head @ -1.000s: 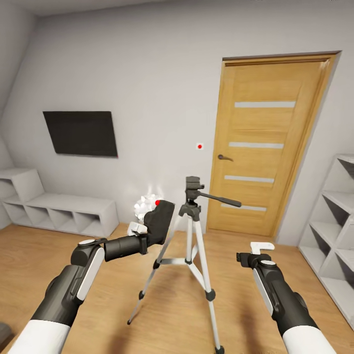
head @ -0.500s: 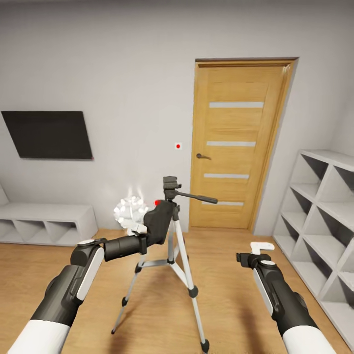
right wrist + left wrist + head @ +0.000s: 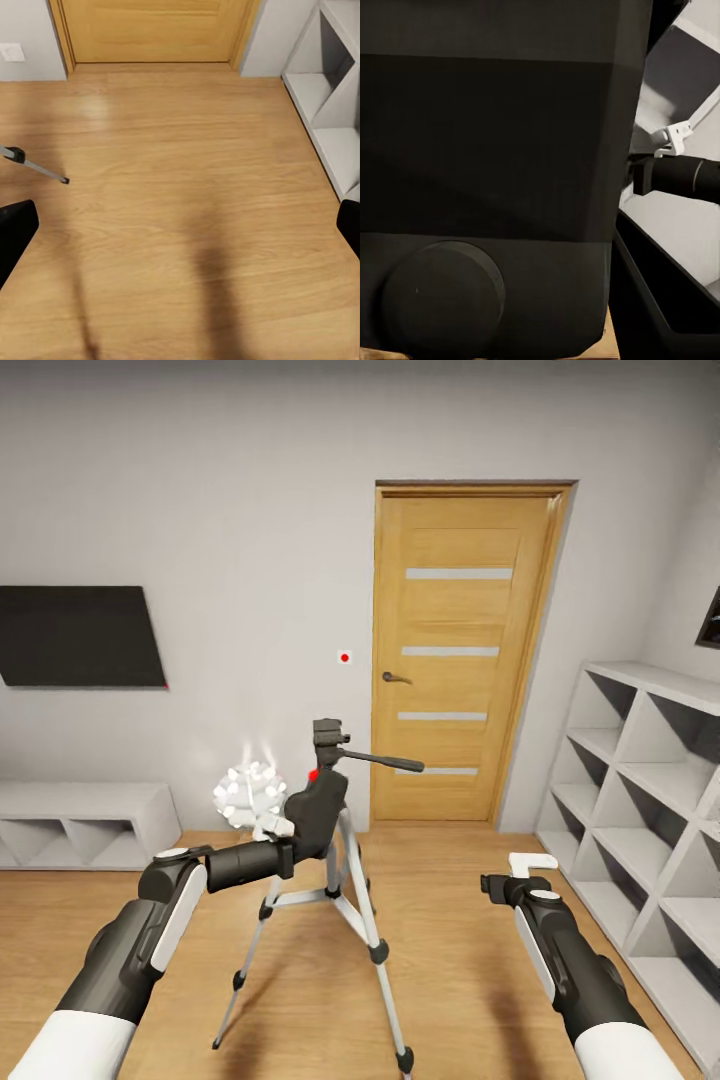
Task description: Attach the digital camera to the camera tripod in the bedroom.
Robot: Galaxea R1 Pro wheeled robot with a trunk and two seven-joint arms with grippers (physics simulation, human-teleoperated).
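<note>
The digital camera (image 3: 318, 812) sits clenched in my left tool (image 3: 283, 830), held up just beside the head of the camera tripod (image 3: 330, 755), its red dot near the pan handle. The tripod stands on the wood floor (image 3: 470, 950) before the oak door (image 3: 455, 650). My right tool (image 3: 530, 862) hangs released, well apart, near the white shelves (image 3: 640, 810).

Camera tripod (image 3: 335, 880) centre floor; digital camera (image 3: 318, 812) before its head; door (image 3: 460, 660) behind.
</note>
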